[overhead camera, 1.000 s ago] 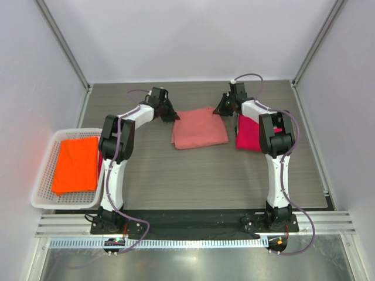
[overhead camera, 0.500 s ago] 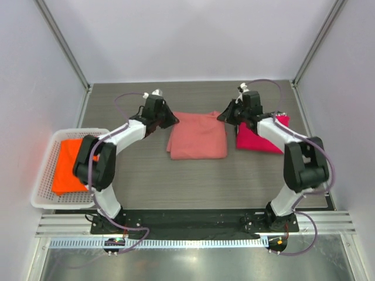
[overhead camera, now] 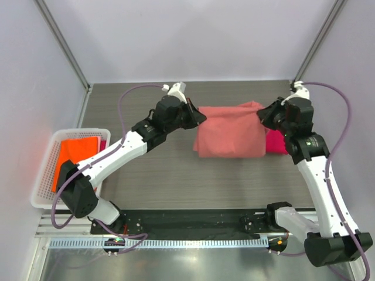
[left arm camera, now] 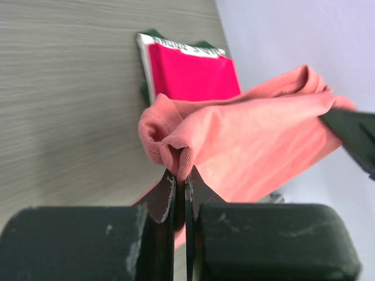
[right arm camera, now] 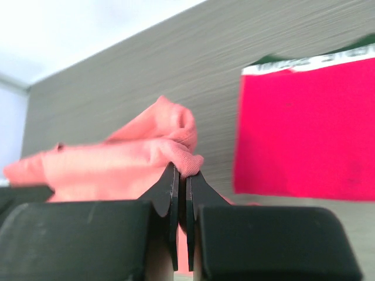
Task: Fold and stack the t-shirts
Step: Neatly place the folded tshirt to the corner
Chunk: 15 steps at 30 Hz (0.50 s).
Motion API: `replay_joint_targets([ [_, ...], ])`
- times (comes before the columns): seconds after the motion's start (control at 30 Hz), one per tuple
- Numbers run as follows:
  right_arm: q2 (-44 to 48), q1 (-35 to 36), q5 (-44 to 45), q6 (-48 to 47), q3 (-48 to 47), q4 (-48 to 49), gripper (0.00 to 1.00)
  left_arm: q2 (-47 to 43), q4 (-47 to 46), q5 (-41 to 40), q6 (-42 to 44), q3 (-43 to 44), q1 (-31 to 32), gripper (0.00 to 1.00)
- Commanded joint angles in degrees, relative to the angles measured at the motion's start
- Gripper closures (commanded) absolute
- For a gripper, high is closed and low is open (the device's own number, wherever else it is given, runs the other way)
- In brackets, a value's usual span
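Top external view: left gripper (overhead camera: pixel 200 117) and right gripper (overhead camera: pixel 262 113) each clamp a corner of the salmon-pink cloth t-shirt (overhead camera: pixel 229 136). It stretches between them.

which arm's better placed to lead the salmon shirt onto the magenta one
Right, probably. The right gripper, shut on the salmon-pink shirt, hangs just beside the magenta shirt; the left gripper pinches the opposite corner, farther off.

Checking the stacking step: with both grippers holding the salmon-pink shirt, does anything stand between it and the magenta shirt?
Nothing visible does. The salmon-pink shirt, pinched by the left gripper and the right gripper, hangs right beside the folded magenta shirt. In the top view its right edge overlaps the magenta one, with no other object between them.
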<state>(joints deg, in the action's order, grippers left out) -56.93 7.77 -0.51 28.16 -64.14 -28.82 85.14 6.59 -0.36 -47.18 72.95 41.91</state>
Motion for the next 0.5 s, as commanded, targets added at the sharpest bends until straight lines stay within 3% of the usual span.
replay_joint_targets([
  [0.0,2.0,-1.8,13.0,-2.5,-6.8,-10.9,0.99,1.7,0.4,-1.7,-1.1,5.8,2.6,1.00],
  [0.17,0.8,-7.1,18.4,-3.8,-6.8,-12.2,0.99,10.6,0.2,-0.2,-1.9,14.1,5.5,1.00],
  [0.47,-10.4,-20.0,10.5,-2.8,-10.5,-10.6,0.99,25.2,-0.2,-0.7,-4.5,29.3,7.9,1.00],
])
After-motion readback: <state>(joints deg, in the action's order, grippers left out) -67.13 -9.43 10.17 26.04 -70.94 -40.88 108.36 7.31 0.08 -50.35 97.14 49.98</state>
